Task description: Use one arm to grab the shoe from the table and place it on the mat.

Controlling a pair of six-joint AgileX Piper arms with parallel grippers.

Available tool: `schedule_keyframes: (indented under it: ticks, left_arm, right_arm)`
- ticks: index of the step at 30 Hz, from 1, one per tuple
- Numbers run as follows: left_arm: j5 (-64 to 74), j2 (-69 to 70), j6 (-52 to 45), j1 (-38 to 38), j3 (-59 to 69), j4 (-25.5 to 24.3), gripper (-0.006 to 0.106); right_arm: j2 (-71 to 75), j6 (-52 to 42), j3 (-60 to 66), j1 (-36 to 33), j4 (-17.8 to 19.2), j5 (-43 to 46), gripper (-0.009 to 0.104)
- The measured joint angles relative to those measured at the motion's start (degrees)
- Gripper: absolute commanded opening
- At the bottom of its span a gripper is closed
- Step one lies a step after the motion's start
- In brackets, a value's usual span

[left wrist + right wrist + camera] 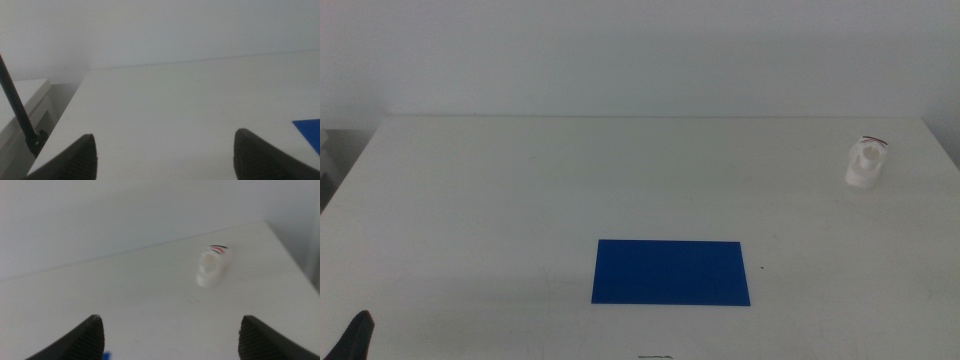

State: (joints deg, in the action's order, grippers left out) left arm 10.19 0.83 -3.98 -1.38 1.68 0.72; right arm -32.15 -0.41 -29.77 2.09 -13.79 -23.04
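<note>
The shoe (866, 162), a small white sneaker with black and red straps, stands on the table near the far right edge. It also shows in the right wrist view (214, 265), well ahead of my right gripper (171, 319), whose jaws are wide apart and empty. The right arm is out of the middle view. The blue mat (670, 271) lies flat at the front middle of the table, with nothing on it. Its corner shows in the left wrist view (310, 131). My left gripper (164, 137) is open and empty; it waits at the front left corner (358, 335).
The white table (520, 190) ends at a white wall behind. In the left wrist view a low white cabinet (22, 102) and a black rod (17, 112) stand beyond the table's left edge.
</note>
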Motion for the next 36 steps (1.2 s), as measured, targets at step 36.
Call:
schedule_keyframes:
  ticks: [36]
  left_arm:
    - [0.0,0.0,0.0,0.0,0.0,0.0,0.094]
  right_arm:
    - [-68.3,17.1,-55.8,-0.1,9.6,-24.8,0.094]
